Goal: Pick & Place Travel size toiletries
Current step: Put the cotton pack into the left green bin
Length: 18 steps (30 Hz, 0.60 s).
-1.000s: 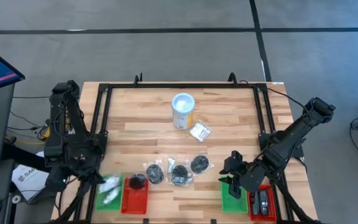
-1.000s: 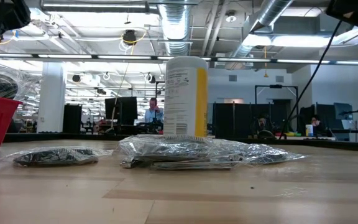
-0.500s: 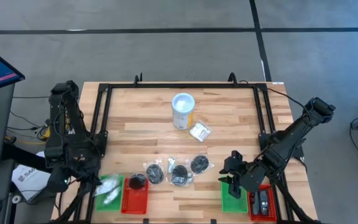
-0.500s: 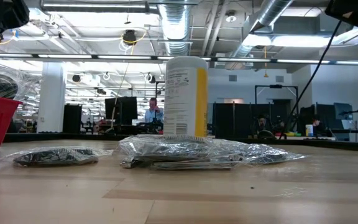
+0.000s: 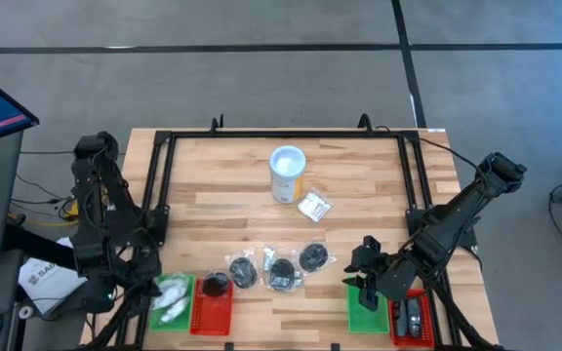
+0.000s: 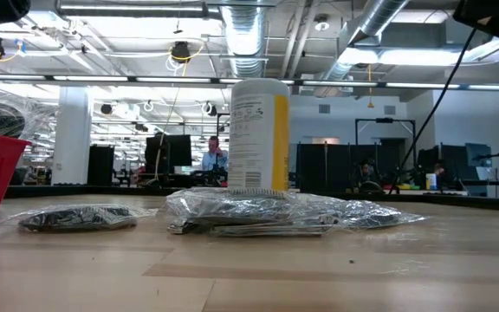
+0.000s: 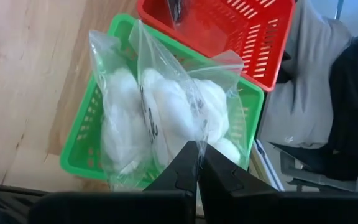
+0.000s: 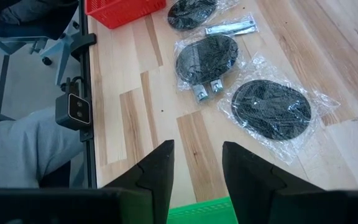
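Near the table's front left corner my left gripper [image 7: 197, 146] is shut over the green tray [image 7: 82, 134], against a clear bag of white pieces [image 7: 176, 106]. A second white packet [image 7: 117, 121] lies beside it in the tray. Black round packets [image 5: 281, 273] lie along the table's near middle; one [image 5: 215, 284] rests in the left red tray [image 5: 213, 307]. A small white packet [image 5: 312, 206] lies by the tub. My right gripper [image 8: 197, 162] is open above the right green tray [image 5: 364, 307], nothing between its fingers. My left gripper meets the white packet at the near edge of its clear wrap [image 7: 188, 138], slanting down from the table's left side. The shut fingers [image 7: 179, 171] hide the pinched spot itself. The packet reaches away from the fingertips and lies in the green tray.
A white tub with a yellow label [image 5: 287, 174] stands at the far middle. The right red tray [image 5: 413, 317] holds dark pieces. A black frame [image 5: 159, 185] runs along the table's sides. Bare wood lies between the tub and the frame rails.
My left gripper has sunk and gone toward the table's near edge, staying shut. The white packet has come down with it and now lies lower in the green tray.
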Tool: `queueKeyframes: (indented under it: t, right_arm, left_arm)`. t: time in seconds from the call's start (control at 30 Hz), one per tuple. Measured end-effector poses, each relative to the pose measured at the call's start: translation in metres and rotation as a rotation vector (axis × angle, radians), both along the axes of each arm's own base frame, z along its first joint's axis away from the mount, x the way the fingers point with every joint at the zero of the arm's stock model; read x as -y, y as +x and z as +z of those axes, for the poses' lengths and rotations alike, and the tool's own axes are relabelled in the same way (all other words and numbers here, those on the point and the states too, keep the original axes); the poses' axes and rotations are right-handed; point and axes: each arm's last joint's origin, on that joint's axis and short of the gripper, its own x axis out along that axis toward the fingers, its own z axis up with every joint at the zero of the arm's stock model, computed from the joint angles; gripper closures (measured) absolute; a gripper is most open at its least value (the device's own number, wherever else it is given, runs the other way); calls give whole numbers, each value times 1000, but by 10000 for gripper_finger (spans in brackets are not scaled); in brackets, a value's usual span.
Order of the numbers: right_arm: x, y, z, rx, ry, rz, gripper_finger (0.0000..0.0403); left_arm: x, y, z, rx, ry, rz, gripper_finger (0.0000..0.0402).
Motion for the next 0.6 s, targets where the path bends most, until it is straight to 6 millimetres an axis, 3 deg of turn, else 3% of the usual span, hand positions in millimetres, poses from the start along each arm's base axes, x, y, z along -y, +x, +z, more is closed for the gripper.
queueKeyframes:
  t: [0.27,0.6]
  right_arm:
    - [0,0,0,1,-3,3,275]
    - [0,1,0,5,-11,7,275]
  left_arm:
    - [1,1,-1,35,17,14,383]
    - [1,1,-1,36,21,17,307]
